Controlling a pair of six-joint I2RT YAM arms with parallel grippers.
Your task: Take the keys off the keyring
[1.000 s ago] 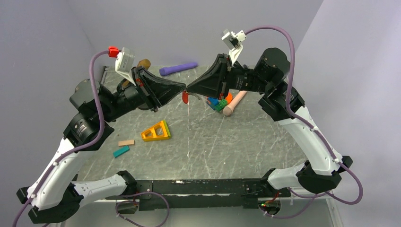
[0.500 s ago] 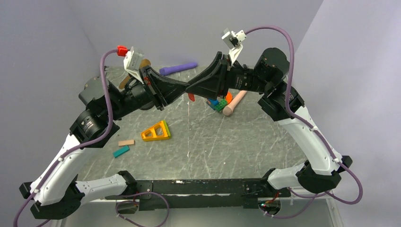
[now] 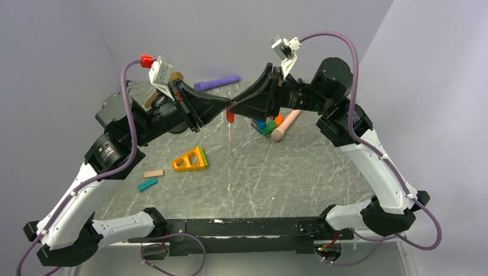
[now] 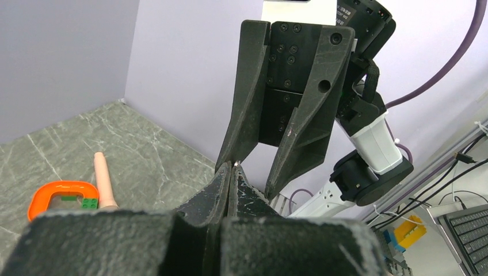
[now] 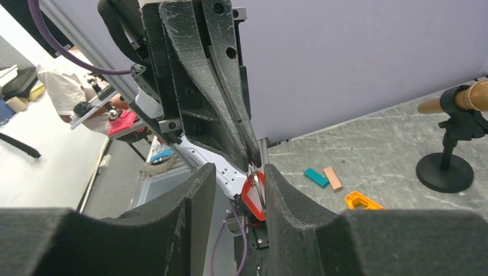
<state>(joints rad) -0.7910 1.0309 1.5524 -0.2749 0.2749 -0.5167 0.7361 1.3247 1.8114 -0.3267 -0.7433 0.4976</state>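
Both grippers meet tip to tip in the air over the back middle of the table. The key, a small red oval piece [image 3: 230,116], hangs just under the meeting point. In the right wrist view the key [image 5: 254,196] dangles from a thin metal ring [image 5: 260,192]. My left gripper [image 3: 228,103] is shut, its tips [image 4: 233,168] pinched on the ring's top. My right gripper [image 3: 235,106] is open. Its jaws [image 5: 240,168] stand apart around the key, which rests against the right-hand finger [image 5: 282,195].
An orange loop with blue and green blocks [image 3: 267,124] and a pink cylinder [image 3: 285,125] lie under the right gripper. A purple cylinder [image 3: 217,84] lies at the back. A yellow triangle frame [image 3: 190,160], tan block [image 3: 153,173] and teal block [image 3: 147,184] lie left. A black stand [image 5: 449,167] is behind the left arm.
The left arm moved right a little. Both grippers' tips now overlap slightly more. The right arm barely moved.
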